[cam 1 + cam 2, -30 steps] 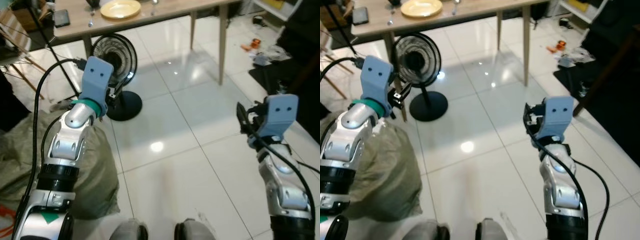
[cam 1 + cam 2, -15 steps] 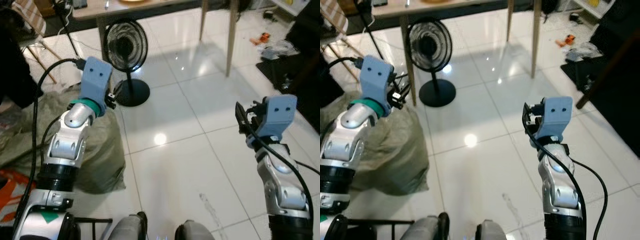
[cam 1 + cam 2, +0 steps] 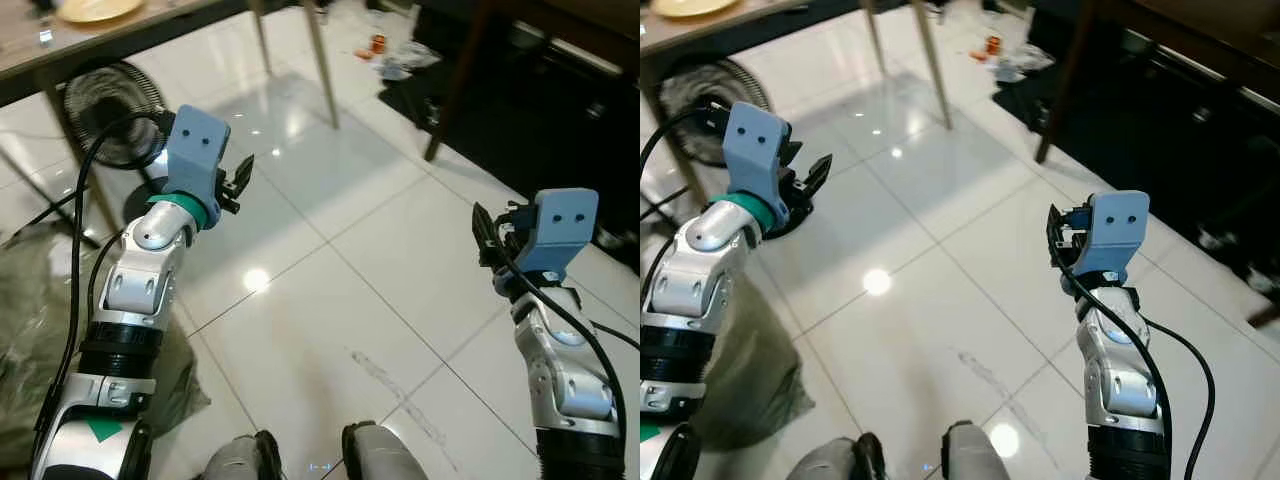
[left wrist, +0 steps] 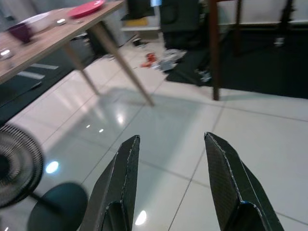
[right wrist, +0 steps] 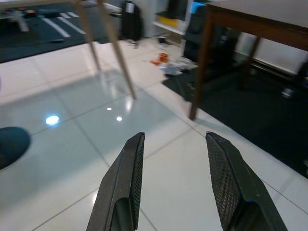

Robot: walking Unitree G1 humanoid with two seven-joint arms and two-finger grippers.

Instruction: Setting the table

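A light wooden table [image 3: 150, 30] stands at the far left with a yellow plate [image 3: 88, 9] on it. In the left wrist view the same table [image 4: 53, 36] carries a red plate [image 4: 86, 8], a white bowl [image 4: 37, 19] and a dark cup [image 4: 21, 32]. My left gripper [image 3: 239, 176] is raised over the floor, well short of the table, open and empty [image 4: 171, 144]. My right gripper [image 3: 480, 235] is held up at the right, also open with nothing between its fingers [image 5: 174, 139].
A black floor fan [image 3: 110, 100] stands under the light table. A dark wooden table [image 3: 520, 30] on a black rug [image 3: 520, 130] is at the far right. Small clutter [image 3: 395, 62] lies beyond the table leg. A grey-green sack [image 3: 30, 360] lies at my left.
The camera has swung to the right: the light table and fan have slid to the left edge, and the dark table and rug have come into view. Both arms keep their pose.
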